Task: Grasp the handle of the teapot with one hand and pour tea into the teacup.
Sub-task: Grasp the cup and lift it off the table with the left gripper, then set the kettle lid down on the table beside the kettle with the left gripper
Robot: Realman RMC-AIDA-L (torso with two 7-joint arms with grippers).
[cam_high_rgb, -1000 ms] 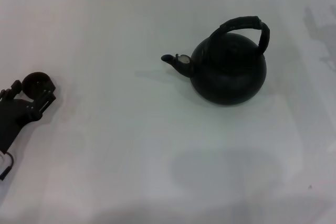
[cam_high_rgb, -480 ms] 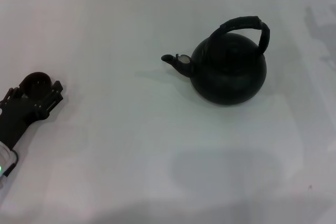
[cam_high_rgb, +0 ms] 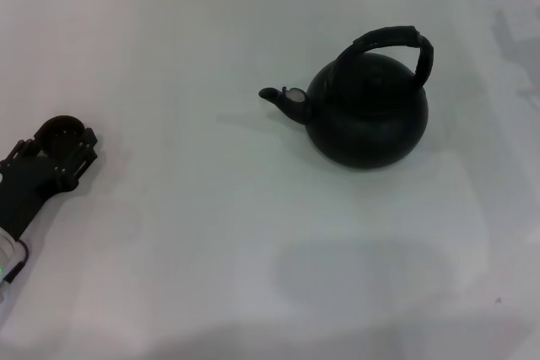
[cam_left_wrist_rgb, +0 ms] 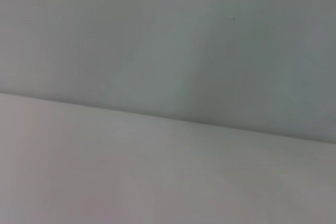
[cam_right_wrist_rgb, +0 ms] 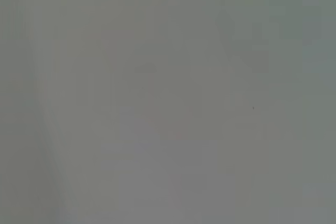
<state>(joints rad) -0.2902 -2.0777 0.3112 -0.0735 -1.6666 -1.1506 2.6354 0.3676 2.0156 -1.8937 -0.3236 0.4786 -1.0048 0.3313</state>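
Head view shows a plain white table (cam_high_rgb: 211, 233) with the teapot (cam_high_rgb: 367, 115) standing upright right of centre, somewhat toward the far side. It is a round black pot, and its short spout (cam_high_rgb: 277, 98) points to the left, with a small silvery spot where the spout meets the body. The handle (cam_high_rgb: 395, 43) arches over the top of the pot, thick and black, bent at an angle at its right end. Nothing touches the handle or the pot.

At the left edge of the table, well apart from the teapot, sits the left gripper (cam_high_rgb: 61, 149), a dark assembly reaching in from the near left. The teacup (cam_high_rgb: 61, 133), a tiny round dark cup, shows at the gripper's far end, right between the 2 fingers. The fingers seem to flank it closely on either side, but dark metal against the dark cup makes it impossible to tell whether they are pressed against it or merely beside it, so I cannot tell if the cup is held. Cup and gripper lie low at table level.

A faint broad shadow falls on the table near the front, below the teapot.

Left wrist view shows only the pale table surface meeting a grey-green backdrop, with no fingers and no object. Right wrist view shows a featureless grey field. The right gripper appears in none of the 3 views.
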